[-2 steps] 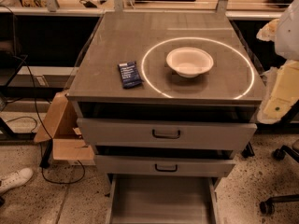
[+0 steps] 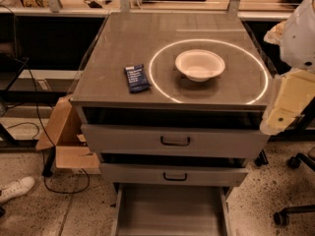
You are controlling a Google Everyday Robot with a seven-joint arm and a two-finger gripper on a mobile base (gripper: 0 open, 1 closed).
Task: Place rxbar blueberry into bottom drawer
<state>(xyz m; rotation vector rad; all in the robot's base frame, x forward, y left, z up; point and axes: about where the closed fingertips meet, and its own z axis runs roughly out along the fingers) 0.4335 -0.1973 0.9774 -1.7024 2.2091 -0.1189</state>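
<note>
The rxbar blueberry is a small dark navy wrapper with white text, lying flat on the left part of the grey cabinet top. The bottom drawer is pulled out at the foot of the cabinet, a wide shallow grey tray with nothing in it. My gripper hangs at the frame's right edge on the white and cream arm, beside the cabinet's front right corner. It is far to the right of the bar and holds nothing that I can see.
A white bowl sits inside a ring of light on the cabinet top, right of the bar. Two upper drawers with black handles stand slightly open. A cardboard box and cables lie left; a chair base stands right.
</note>
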